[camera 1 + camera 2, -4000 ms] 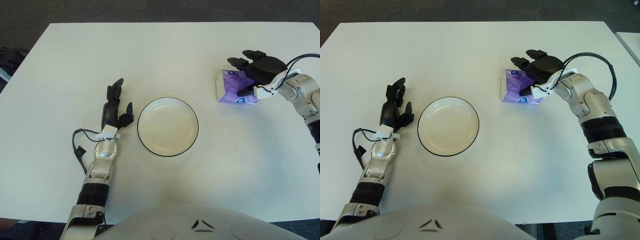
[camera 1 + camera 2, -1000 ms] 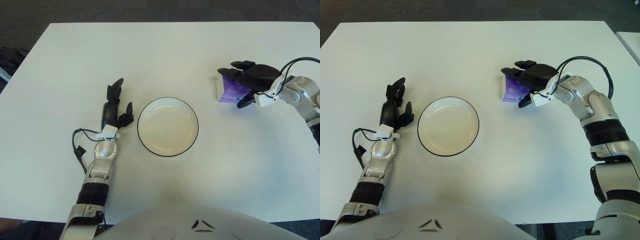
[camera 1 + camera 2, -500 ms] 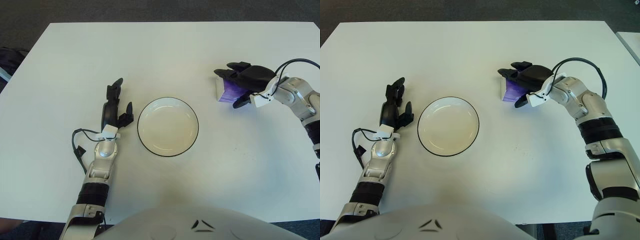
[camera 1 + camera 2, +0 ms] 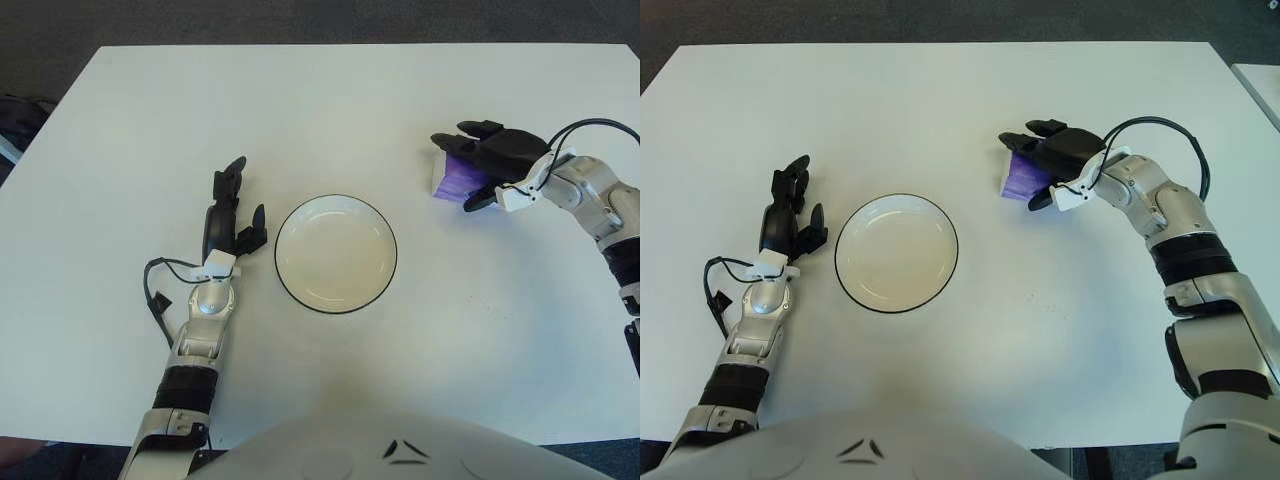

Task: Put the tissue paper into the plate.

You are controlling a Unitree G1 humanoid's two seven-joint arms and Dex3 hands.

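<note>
Purple tissue pack (image 4: 1020,181) on the white table (image 4: 940,90), well to the right of the plate (image 4: 896,253), mostly covered by the right hand (image 4: 1060,160). Black fingers (image 4: 1025,140) draped over the top of the pack, thumb curled in at the near side, apparently closed around it; impossible to tell whether lifted or only gripped against the tabletop. Probably light and soft: a thin plastic wrapper over folded paper, likely to give and crumple under pressure, a little slick on the outside. Best held across the short sides, fingers on one face and thumb on the opposite, gently, to avoid squashing it or squeezing it out of the hold. Plate empty, white with a dark rim, near the middle of the table. Carry toward the plate not yet made, judging by the gap between pack and rim. Left hand (image 4: 232,218) just left of the plate, idle, fingers loosely extended and holding nothing.
</note>
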